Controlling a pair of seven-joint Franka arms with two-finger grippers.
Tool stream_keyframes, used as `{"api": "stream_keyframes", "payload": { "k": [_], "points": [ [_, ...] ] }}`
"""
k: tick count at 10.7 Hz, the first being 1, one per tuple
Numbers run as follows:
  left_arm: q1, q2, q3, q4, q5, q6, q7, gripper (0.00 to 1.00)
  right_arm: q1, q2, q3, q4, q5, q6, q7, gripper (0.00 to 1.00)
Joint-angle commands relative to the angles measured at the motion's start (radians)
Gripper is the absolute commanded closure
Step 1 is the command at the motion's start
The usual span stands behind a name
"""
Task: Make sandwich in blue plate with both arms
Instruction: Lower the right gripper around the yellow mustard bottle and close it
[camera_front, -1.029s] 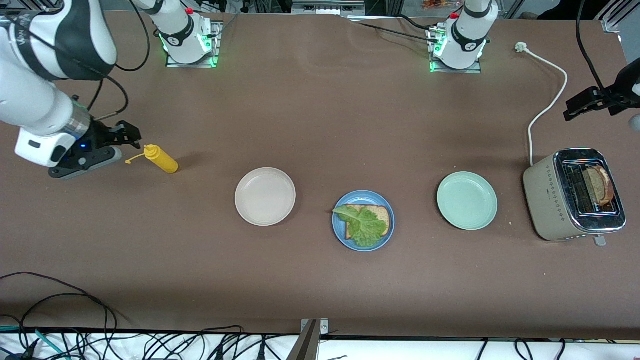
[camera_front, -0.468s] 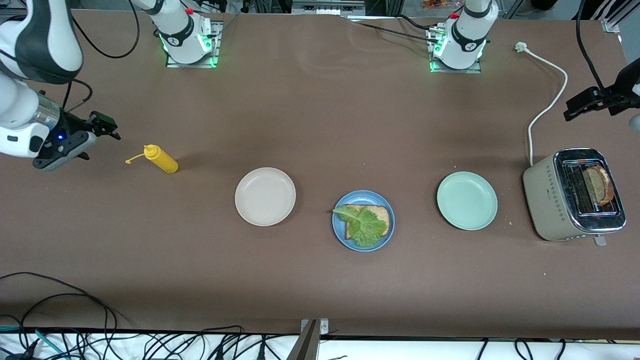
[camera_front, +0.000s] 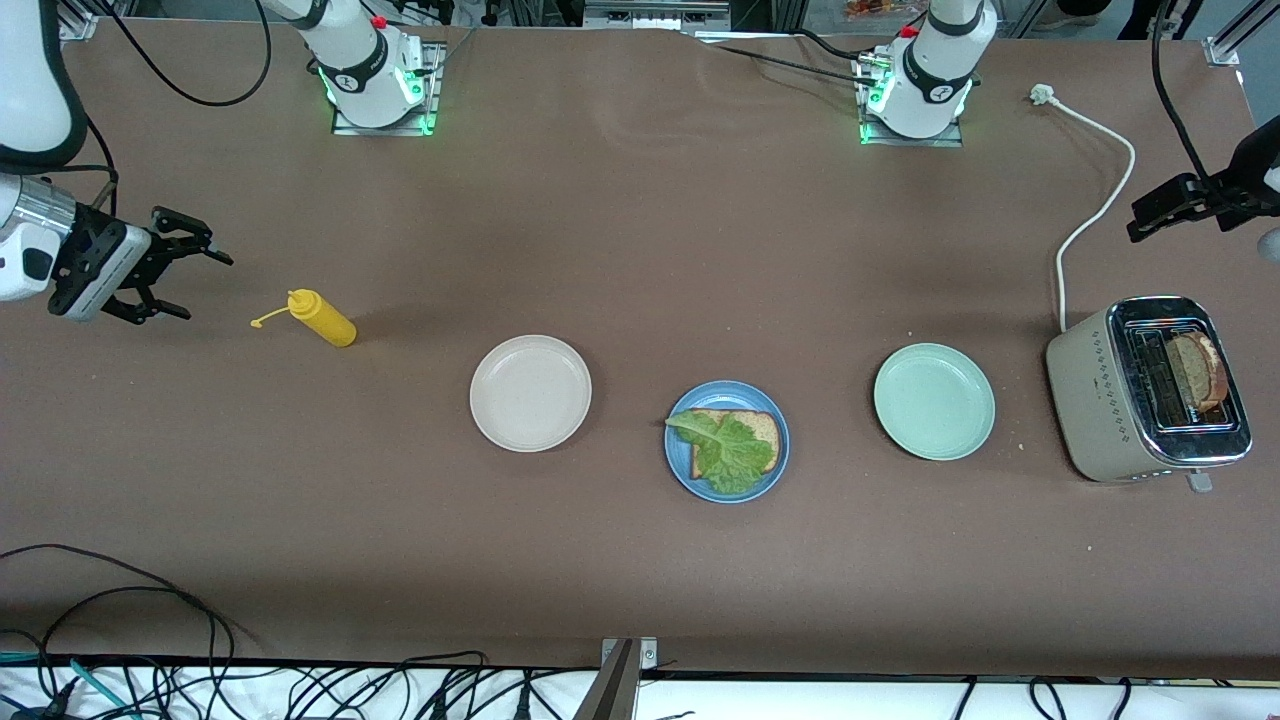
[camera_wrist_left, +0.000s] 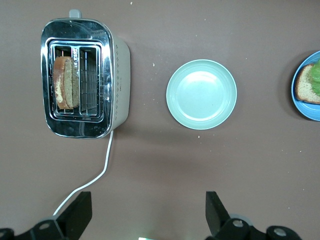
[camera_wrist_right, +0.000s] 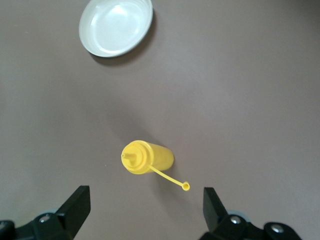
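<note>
The blue plate (camera_front: 727, 494) sits mid-table and holds one brown bread slice (camera_front: 764, 430) with a green lettuce leaf (camera_front: 728, 452) on top. Part of the blue plate (camera_wrist_left: 307, 113) and its bread slice (camera_wrist_left: 306, 88) also shows in the left wrist view. A second bread slice (camera_front: 1197, 370) stands in a slot of the toaster (camera_front: 1100, 400) at the left arm's end. My left gripper (camera_front: 1165, 205) hangs open and empty above the table by the toaster's cord (camera_wrist_left: 102, 170). My right gripper (camera_front: 210, 288) is open and empty at the right arm's end, apart from the yellow bottle (camera_front: 322, 318).
An empty cream-white plate (camera_front: 530, 393) and an empty mint-green plate (camera_front: 934, 401) flank the blue plate. The bottle's cap (camera_wrist_right: 186, 186) dangles on its tether. The toaster's white cord (camera_front: 1095, 200) runs toward the bases. Black cables (camera_front: 120, 620) lie along the table's near edge.
My right arm has drawn back from the yellow bottle toward its end of the table, and its gripper has turned. The left arm, plates and food have not moved.
</note>
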Motion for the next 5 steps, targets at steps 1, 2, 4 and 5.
{"api": "stream_keyframes", "payload": {
  "k": [1,2,4,5],
  "points": [
    [0.004,0.007,-0.002,0.025,-0.007,-0.021,0.000,0.00,-0.017,0.053,-0.066,-0.028,0.184,-0.062,-0.272,0.00],
    [0.004,0.007,-0.002,0.025,-0.007,-0.020,-0.001,0.00,-0.056,0.088,-0.067,-0.028,0.251,-0.097,-0.369,0.00],
    [0.002,0.007,-0.002,0.026,-0.009,-0.021,-0.001,0.00,-0.128,0.186,-0.067,-0.022,0.394,-0.216,-0.571,0.00],
    [0.002,0.007,-0.004,0.025,-0.009,-0.021,-0.001,0.00,-0.152,0.240,-0.066,-0.019,0.443,-0.263,-0.638,0.00]
  ]
}}
